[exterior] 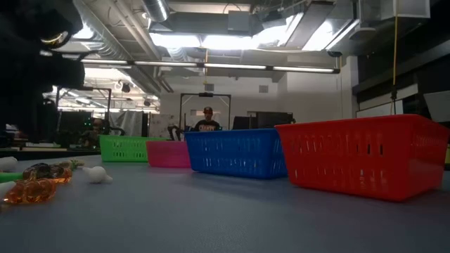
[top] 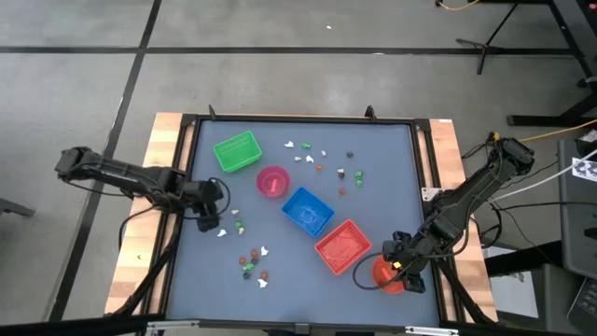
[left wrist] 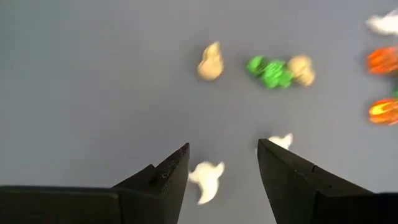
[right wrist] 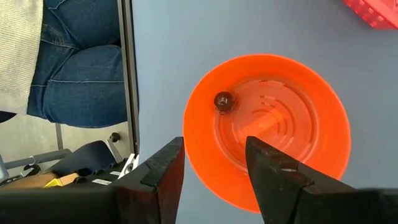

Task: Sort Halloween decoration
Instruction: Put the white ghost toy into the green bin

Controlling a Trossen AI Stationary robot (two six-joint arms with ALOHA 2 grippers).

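Observation:
The Halloween decoration lies as tiny trinkets on the grey mat, in clusters at the far middle, the left and the near side. My left gripper hangs open above the left cluster. A white trinket shows between its fingers, untouched, and another white trinket lies beside one finger. A cream trinket and a green one lie farther off. My right gripper stands open above the orange bowl, which holds a dark ball.
A green tray, pink bowl, blue tray and red tray run diagonally across the mat. A dark frame borders the mat. A seated person's legs are beside the table's near edge.

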